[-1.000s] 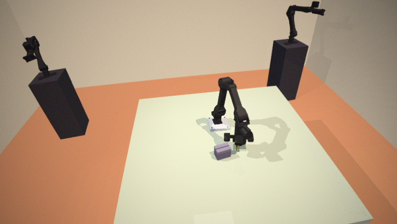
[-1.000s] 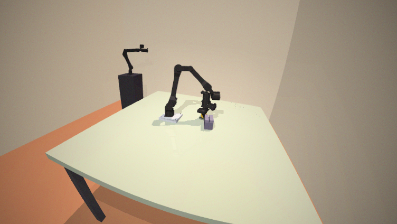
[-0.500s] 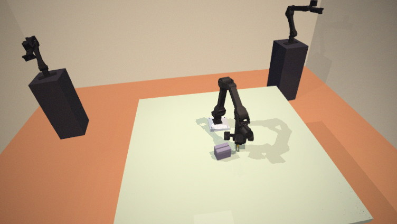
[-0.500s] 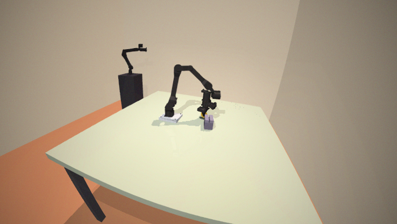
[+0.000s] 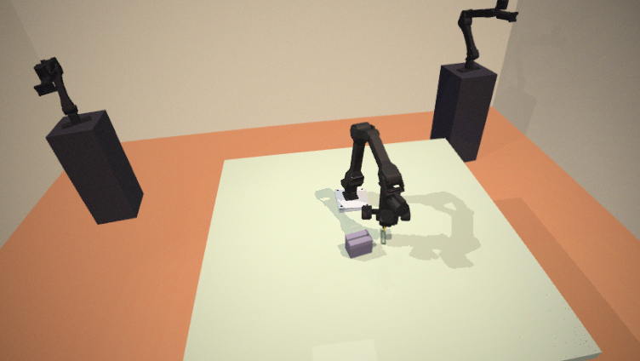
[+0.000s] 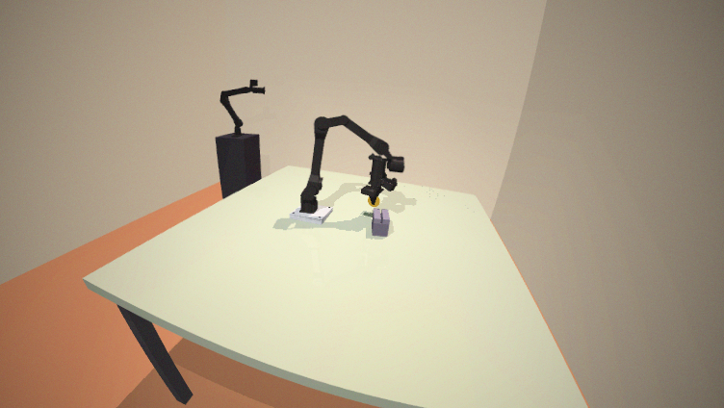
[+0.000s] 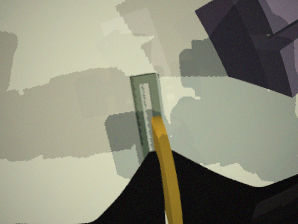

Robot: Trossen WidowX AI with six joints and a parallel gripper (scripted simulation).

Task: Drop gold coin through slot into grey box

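Observation:
The gold coin (image 5: 384,229) (image 6: 376,202) (image 7: 171,190) is upright, seen nearly edge-on in the wrist view. My gripper (image 5: 384,226) (image 6: 374,200) (image 7: 159,158) is shut on it, and the coin hangs above the holder, clear of it. The dark-green holder (image 5: 383,238) (image 6: 367,214) (image 7: 155,95) lies on the table with its narrow groove empty. The closed box (image 5: 358,246) (image 6: 379,228) (image 7: 220,32) looks grey-purple and stands beside the holder. Its lid slot shows in the top and exterior views and partly at the top right of the wrist view. The coin's lower part is out of the wrist view.
The arm's white base plate (image 5: 347,203) (image 6: 314,217) is bolted down behind the holder and box. Two other arms stand on dark pedestals (image 5: 96,170) (image 5: 464,107) off the table (image 5: 291,291) (image 6: 303,304). The arm's shadow falls across the holder area.

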